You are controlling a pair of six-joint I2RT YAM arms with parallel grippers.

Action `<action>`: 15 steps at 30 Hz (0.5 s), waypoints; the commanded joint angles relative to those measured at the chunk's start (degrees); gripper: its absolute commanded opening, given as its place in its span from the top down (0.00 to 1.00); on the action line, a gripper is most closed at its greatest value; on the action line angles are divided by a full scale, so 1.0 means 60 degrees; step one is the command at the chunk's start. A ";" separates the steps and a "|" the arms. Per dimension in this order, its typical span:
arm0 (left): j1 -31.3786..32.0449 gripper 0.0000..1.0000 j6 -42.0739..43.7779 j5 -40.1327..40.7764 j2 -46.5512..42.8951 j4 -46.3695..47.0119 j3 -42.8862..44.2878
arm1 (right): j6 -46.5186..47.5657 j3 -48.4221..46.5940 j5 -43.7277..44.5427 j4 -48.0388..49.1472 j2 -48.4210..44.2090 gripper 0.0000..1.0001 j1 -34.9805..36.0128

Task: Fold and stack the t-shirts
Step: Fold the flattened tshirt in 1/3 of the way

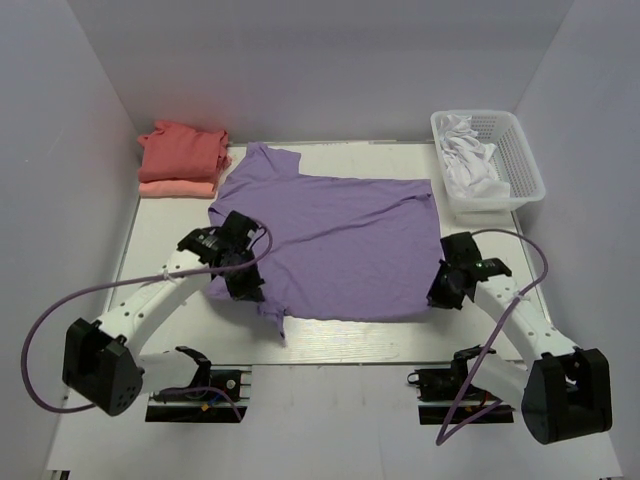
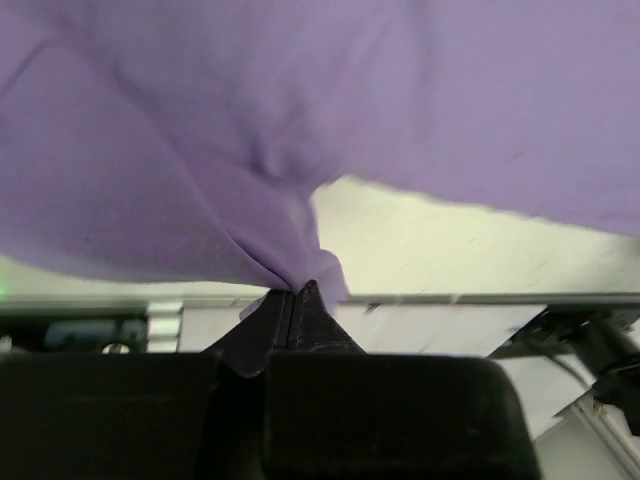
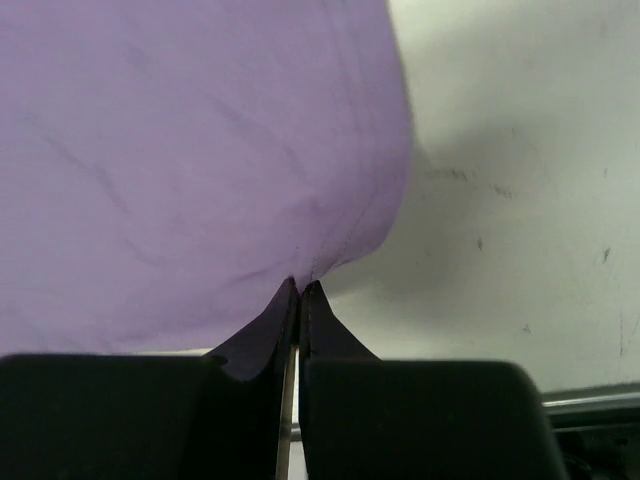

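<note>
Your left tool [image 2: 298, 290] and right tool [image 3: 300, 285] are each clamped on an edge of the lavender t-shirt [image 1: 340, 240], spread across the worktop [image 1: 170, 215]. It's light, limp cloth, so hold it by the corners.

Right gripper [image 3: 299, 290]: both black fingers [image 3: 262, 335] rise from the bottom edge and meet at their tips, only a thin slit between them. Tips pinch the shirt [image 3: 180, 150] at its lower edge. Cloth gathers into a small point at the pinch, with faint creases fanning up and left from it. Shirt is lavender-purple and fills the upper left and centre of the view. Its right edge runs down from the top and curves in toward the tips. Table [image 3: 520, 200] is white, bare to the right, with small dark scuffs. Soft grey shadow [image 3: 440, 260] on the table just beside the cloth edge. Metal strip [image 3: 590, 405] at lower right; detail unclear
</note>
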State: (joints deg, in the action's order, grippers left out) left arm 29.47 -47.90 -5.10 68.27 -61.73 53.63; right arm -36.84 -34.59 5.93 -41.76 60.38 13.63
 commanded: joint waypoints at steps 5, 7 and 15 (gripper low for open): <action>-0.0239 1.00 0.0644 0.0995 0.1685 0.1062 0.1768 | 0.0720 -0.1820 0.0490 0.0704 0.0819 1.00 0.0029; -0.0341 1.00 0.0644 0.1537 0.2140 0.0958 0.2311 | 0.0823 -0.1984 0.0607 0.0792 0.1113 1.00 0.0028; -0.1265 1.00 0.1112 0.2257 0.3006 0.1601 0.3865 | 0.1071 -0.3272 0.1779 0.0924 0.1992 1.00 -0.0030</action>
State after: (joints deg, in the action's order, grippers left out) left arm 23.16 -43.59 5.61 87.42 -55.48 73.52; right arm -31.86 -50.50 12.34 -37.30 71.70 13.61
